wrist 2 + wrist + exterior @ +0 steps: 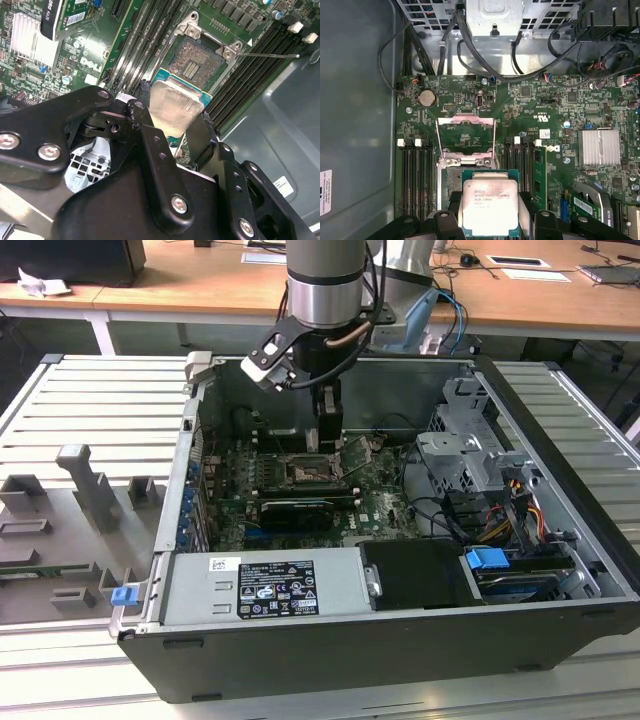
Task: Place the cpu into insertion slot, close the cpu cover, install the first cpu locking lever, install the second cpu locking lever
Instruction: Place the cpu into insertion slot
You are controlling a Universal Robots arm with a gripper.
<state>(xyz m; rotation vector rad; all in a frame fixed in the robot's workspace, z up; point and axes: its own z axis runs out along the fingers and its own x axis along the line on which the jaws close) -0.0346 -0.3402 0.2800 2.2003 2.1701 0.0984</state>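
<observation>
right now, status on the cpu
Gripper shut on cpu. Cpu held near slot, not seated. Cover raised, slot bare.

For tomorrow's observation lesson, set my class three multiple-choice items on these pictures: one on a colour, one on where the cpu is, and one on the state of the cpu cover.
1. What colour is the circuit board?
A. Red
B. Green
C. White

2. Where is the cpu?
A. Held by the gripper, not yet in the insertion slot
B. Seated in the insertion slot
C. Lying loose on the circuit board

3. How does the cpu cover stand?
A. Shut over the cpu
B. Swung open, off the insertion slot
C. Shut over the bare insertion slot

Key:
1 B: the circuit board shows green in both wrist views.
2 A: the gripper clamps the cpu on two sides, and the slot's pin field lies bare.
3 B: in the first wrist view its frame is tipped back beyond the slot.
</observation>
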